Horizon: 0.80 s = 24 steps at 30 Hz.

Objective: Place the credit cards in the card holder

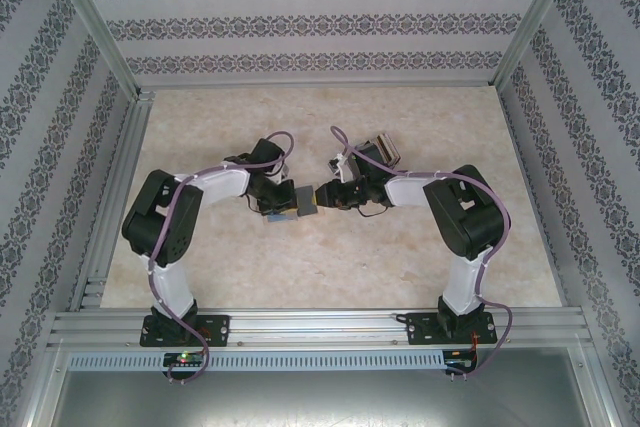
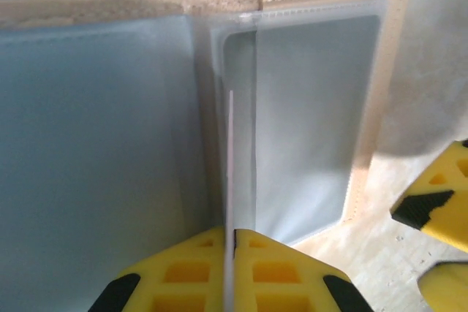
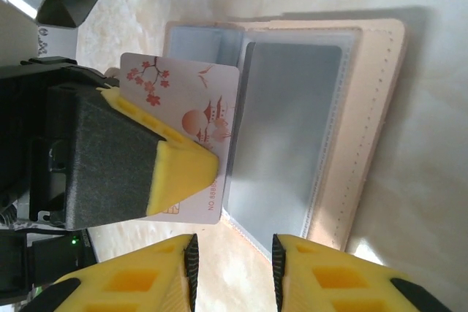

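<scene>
left end effector [image 2: 234,242] is clenched on a credit card [image 3: 199,111], pinching one end of it between two blocky yellow fingers [image 3: 179,169] with black patches. the credit card is a thin, stiff, glossy white rectangle with rounded corners. it is printed with a red blossom branch, a pale orange sun and a small reddish pagoda, and a row of digits runs near the gripped end. it stands on its edge over the middle fold of the card holder [image 3: 373,122]; in the left wrist view it is a fine white line. whether it has entered a pocket cannot be told.

the card holder lies open and flat on the tabletop [image 3: 431,202]. its cover is pale tan and leather-like, with a dotted stitch line along the border. inside are clear, slightly cloudy plastic pockets [image 3: 292,129] with rounded corners, looking grey-blue.

right end effector [image 3: 232,257] is released, its yellow fingers slightly apart with nothing between them, just beside the card holder's near edge. the tabletop is cream with a marbled, stone-like pattern.
</scene>
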Each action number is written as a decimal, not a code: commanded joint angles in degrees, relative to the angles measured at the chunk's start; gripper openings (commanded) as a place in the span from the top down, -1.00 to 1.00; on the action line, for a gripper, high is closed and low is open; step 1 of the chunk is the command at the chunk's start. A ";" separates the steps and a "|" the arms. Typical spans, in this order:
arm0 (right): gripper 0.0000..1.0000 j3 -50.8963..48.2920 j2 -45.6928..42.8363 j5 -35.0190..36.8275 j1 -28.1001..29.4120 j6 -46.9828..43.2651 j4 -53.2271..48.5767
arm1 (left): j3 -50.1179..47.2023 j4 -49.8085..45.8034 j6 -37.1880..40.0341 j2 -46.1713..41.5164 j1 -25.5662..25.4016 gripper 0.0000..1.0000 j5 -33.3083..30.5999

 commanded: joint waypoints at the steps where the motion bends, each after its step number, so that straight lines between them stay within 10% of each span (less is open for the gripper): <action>1: 0.29 0.54 -2.17 -3.11 -0.47 1.26 2.05 | -0.99 7.19 -1.79 -6.24 0.94 1.00 2.27; 24: 0.35 -1.93 -4.63 -14.22 -0.93 24.02 27.75 | -10.18 34.13 -13.63 -13.10 5.30 1.00 20.99</action>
